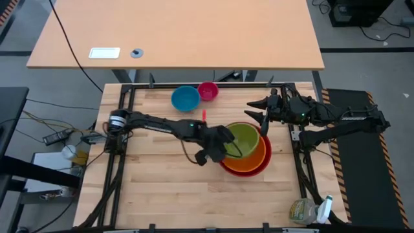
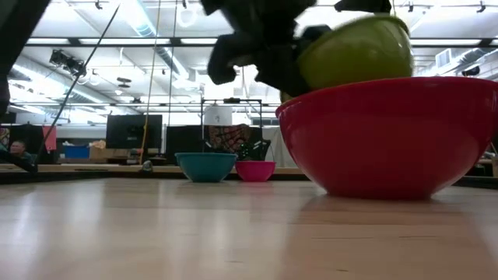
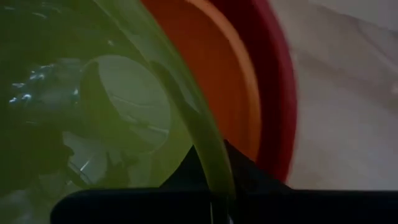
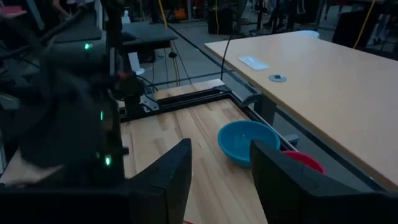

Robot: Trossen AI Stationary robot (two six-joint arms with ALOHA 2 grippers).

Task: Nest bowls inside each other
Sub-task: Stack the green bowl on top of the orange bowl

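A yellow-green bowl [image 1: 247,137] hangs tilted over an orange bowl [image 1: 249,162] that sits inside a red bowl [image 1: 226,167] at the table's middle right. My left gripper [image 1: 225,147] is shut on the yellow-green bowl at its left side. In the low view the yellow-green bowl [image 2: 354,50] shows above the red bowl's rim [image 2: 389,82]. A blue bowl [image 1: 185,98] and a smaller pink bowl [image 1: 207,90] rest on their bases near the far edge. My right gripper [image 1: 259,111] waits open at the far right, above the table. My left gripper holds the yellow-green bowl by its rim [image 3: 214,165], one finger inside the bowl and one outside. The fingers come slanting down from the table's left. The bowl is tilted over the orange bowl [image 3: 217,81]; whether its underside touches that bowl, I cannot tell.
A black metal frame [image 1: 123,129] runs around the wooden table. A spray bottle [image 1: 309,211] lies at the near right corner. A tan desk [image 1: 174,32] stands beyond the far edge. Bare wood [image 1: 162,188] lies toward the near left.
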